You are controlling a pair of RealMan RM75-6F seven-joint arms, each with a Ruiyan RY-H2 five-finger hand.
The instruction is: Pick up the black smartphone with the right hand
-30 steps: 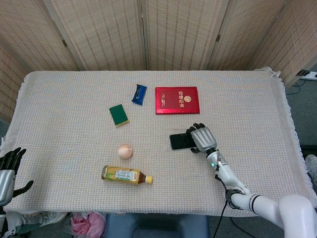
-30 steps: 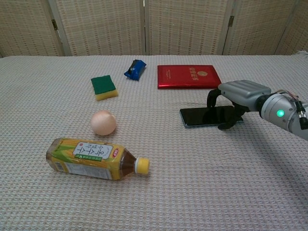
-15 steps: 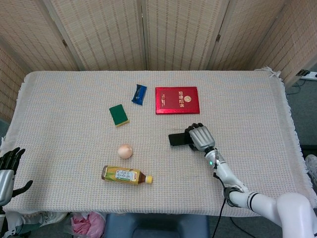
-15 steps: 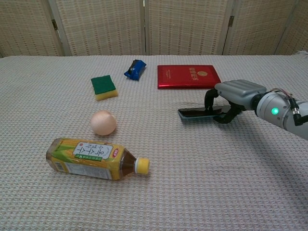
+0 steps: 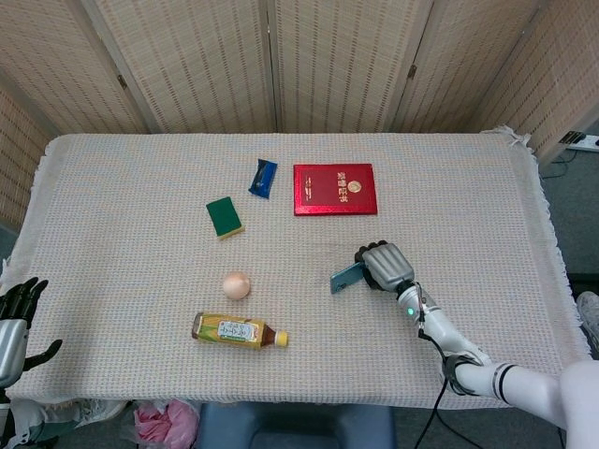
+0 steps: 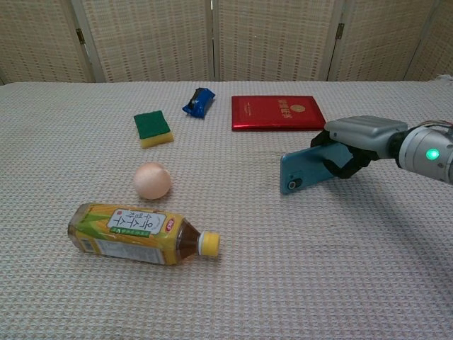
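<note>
**Phone off the cloth, in right hand**

Right hand (image 6: pixel 352 144) gripped the smartphone (image 6: pixel 306 171), slab tilted on edge with its teal back and camera lens showing, above the woven tablecloth (image 5: pixel 140 187) toward the right edge. Left hand (image 5: pixel 17 318) hung off the near-left corner, fingers spread, holding nothing.

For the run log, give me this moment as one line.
right hand holds smartphone | phone off table, tilted on edge | left hand idle, open
</note>
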